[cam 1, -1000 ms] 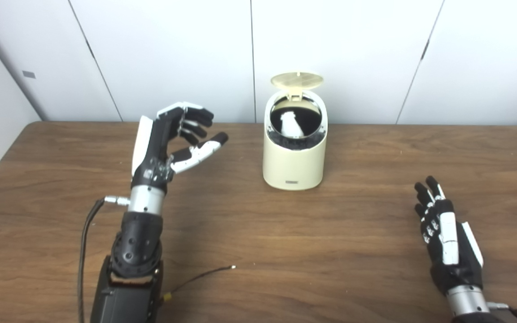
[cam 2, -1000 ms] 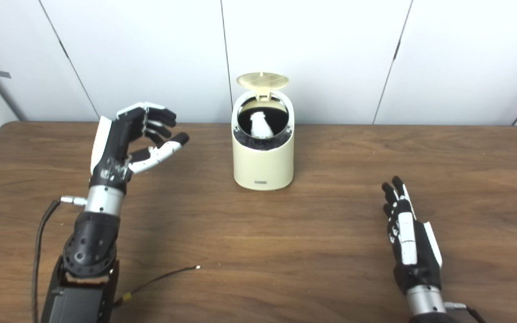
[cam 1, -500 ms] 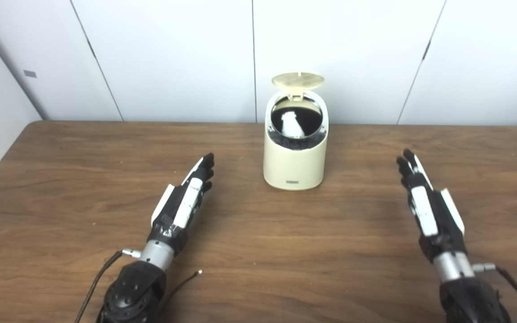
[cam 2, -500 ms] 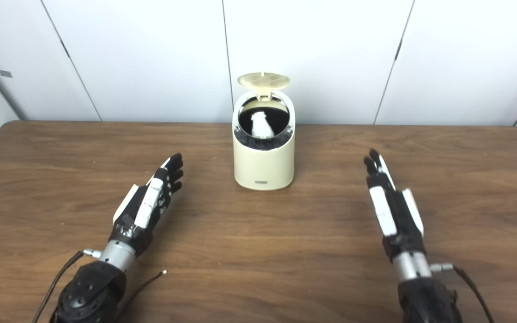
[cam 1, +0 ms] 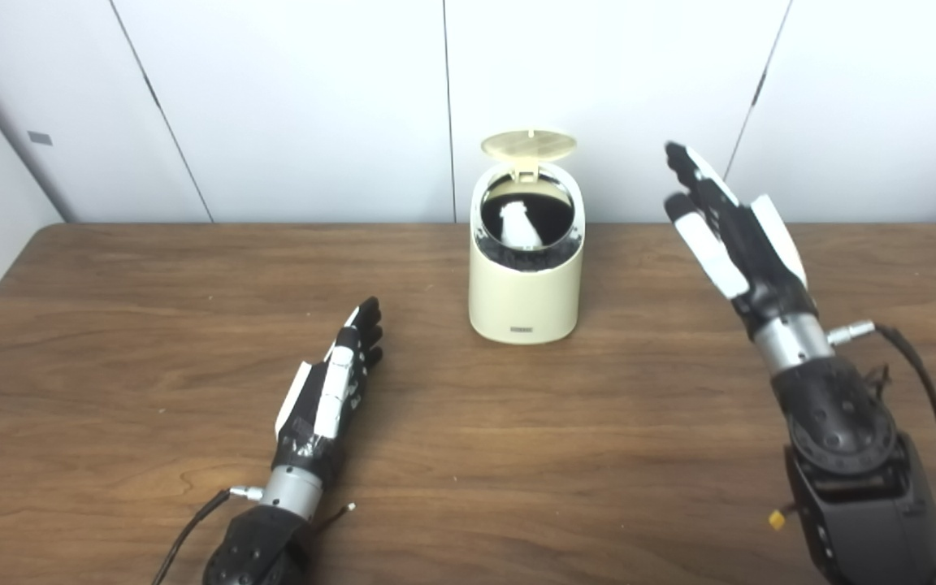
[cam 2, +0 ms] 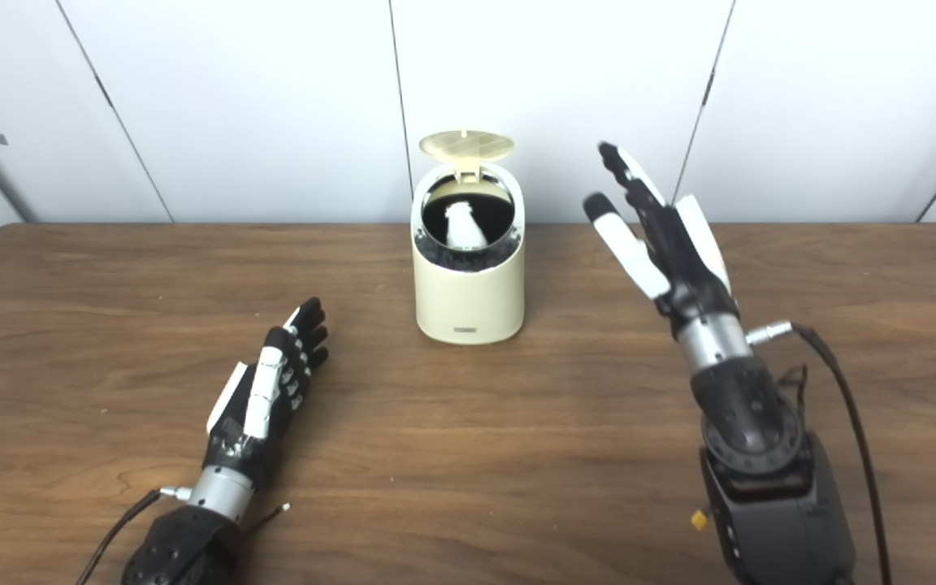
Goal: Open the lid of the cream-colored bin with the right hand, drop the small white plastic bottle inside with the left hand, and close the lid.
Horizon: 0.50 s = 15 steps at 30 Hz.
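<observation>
The cream-colored bin stands at the back middle of the wooden table. Its round lid is tipped up and open behind the mouth. Inside the dark opening sits the small white plastic bottle. My right hand is raised in the air to the right of the bin, at about lid height, fingers stretched and apart, holding nothing. My left hand lies low over the table, left of and nearer than the bin, flat and open.
White wall panels rise right behind the table's far edge. A thin loose wire lies by my left wrist. A cable hangs from my right wrist.
My right hand has risen from near the table to lid height, right of the bin. My left hand dropped from a raised curled pose to flat over the table. The view shifted slightly.
</observation>
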Motion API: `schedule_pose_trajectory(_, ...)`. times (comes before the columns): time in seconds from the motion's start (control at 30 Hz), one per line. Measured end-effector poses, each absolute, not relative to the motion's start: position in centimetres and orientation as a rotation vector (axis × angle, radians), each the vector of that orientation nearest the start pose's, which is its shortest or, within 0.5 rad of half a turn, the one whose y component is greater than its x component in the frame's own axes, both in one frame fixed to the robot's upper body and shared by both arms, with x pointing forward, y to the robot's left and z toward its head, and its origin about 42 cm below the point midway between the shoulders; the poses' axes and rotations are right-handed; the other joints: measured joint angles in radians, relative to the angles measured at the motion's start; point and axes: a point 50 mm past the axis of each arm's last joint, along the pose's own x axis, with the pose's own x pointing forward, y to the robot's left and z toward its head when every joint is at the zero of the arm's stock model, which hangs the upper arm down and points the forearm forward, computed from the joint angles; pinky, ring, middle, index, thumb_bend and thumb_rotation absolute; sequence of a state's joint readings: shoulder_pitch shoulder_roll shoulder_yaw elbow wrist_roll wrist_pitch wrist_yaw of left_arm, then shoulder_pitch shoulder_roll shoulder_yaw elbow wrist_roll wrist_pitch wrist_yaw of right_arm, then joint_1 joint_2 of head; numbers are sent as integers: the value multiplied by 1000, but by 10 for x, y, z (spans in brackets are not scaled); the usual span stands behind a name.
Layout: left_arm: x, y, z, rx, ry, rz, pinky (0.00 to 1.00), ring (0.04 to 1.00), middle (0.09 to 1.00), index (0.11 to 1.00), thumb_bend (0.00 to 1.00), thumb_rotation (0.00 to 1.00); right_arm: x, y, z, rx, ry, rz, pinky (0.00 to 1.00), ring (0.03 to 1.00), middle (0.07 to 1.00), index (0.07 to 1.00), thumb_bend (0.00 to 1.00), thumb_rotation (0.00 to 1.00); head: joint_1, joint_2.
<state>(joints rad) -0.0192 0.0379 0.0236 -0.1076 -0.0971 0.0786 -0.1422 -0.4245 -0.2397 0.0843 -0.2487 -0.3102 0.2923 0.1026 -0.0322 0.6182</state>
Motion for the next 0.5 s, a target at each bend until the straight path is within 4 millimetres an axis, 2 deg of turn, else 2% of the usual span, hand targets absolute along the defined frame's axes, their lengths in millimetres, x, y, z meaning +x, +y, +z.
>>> schedule_pose_trajectory(0.17,289,217,124,-56,-60,-127,1000,1000,1000,1000,624,1000,398,-210,306,-631,-398,127,829,903,916,873,626,1000,0,0)
schedule_pose_trajectory(0.37,289,215,124,-46,-64,-123,1000,1000,1000,1000,639,1000,416,-191,326,-735,-391,151,885,927,908,853,630,1000,3,0)
schedule_pose_trajectory(0.5,289,214,124,-39,-66,-124,1000,1000,1000,1000,653,1000,426,-181,338,-782,-404,179,927,958,934,860,586,1000,6,2)
